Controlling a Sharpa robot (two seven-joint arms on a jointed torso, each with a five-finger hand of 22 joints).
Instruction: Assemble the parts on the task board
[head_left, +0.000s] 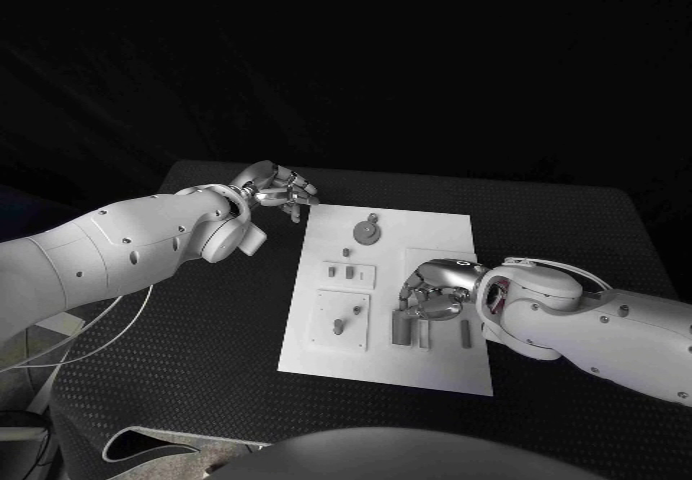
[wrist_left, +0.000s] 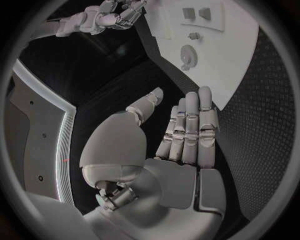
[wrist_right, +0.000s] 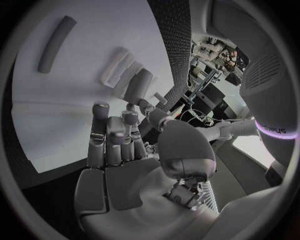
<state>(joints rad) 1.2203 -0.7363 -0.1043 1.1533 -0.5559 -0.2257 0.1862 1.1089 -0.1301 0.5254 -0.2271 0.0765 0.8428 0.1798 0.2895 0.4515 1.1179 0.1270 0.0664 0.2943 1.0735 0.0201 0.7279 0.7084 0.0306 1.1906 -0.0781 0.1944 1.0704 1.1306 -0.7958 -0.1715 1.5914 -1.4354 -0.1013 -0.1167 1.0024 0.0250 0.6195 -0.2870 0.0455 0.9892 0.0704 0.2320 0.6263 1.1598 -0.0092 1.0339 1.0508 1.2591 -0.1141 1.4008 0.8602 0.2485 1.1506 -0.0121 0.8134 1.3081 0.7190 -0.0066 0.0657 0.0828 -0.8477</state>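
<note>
The white task board lies mid-table on the black table, carrying small grey parts, among them a round disc near its far edge and an upright peg in a square recess. The left hand hovers off the board's far corner, fingers partly curled and together, holding nothing. The right hand sits over the board's near right area, fingers curled downward above the grey bars; whether it grips one cannot be told.

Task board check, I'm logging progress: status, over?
Left hand partly open, off the task board. Right hand curled, hovering over grey parts. Nothing in the way.
</note>
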